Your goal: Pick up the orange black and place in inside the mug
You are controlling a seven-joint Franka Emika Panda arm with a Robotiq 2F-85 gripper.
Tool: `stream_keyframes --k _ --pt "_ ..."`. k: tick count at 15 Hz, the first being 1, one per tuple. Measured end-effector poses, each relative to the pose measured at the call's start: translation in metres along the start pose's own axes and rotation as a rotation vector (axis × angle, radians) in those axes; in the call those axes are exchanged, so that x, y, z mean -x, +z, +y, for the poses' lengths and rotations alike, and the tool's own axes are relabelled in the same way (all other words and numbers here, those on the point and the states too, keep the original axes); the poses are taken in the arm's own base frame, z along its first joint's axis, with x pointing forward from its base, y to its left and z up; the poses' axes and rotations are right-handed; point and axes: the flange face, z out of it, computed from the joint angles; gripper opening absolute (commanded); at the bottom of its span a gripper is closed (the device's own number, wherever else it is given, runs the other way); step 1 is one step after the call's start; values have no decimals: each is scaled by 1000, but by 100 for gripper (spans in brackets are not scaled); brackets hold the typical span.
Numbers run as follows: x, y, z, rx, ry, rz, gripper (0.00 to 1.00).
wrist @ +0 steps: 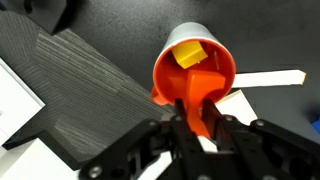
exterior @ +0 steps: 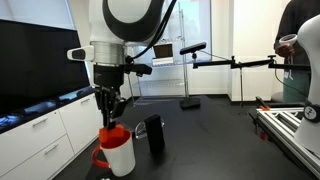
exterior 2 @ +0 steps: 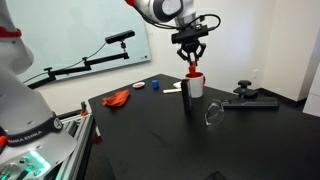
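A white mug (wrist: 225, 62) with an orange inside and an orange handle stands on the black table; it shows in both exterior views (exterior: 120, 155) (exterior 2: 197, 86). A yellow block (wrist: 188, 55) lies inside it. My gripper (wrist: 198, 128) is opening to let go of the orange block (wrist: 196, 98) right over the mug's mouth. In both exterior views the gripper (exterior: 110, 118) (exterior 2: 190, 60) hangs straight down above the mug, and the block's lower end is at the rim.
A black block (exterior: 154, 135) stands right next to the mug. A pair of clear safety glasses, a black tool (exterior 2: 250, 96), an orange-red cloth (exterior 2: 118, 97) and a small blue piece (exterior 2: 140, 87) lie on the table (exterior 2: 150, 140). White paper (wrist: 268, 78) lies beside the mug.
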Motion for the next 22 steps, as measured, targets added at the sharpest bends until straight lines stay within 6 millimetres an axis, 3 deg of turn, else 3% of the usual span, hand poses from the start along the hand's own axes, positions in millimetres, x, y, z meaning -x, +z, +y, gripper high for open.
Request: stream_keyframes --k 6,10,13,19,22 --pt "0 -1 1 1 0 1 98" --pt "-1 -1 -2 -8 -3 -5 100" --pt "6 -7 -15 -36 -11 -33 100" --pt "56 -20 -54 -82 15 -133 100" --pt "67 -34 -61 -81 17 -145 100"
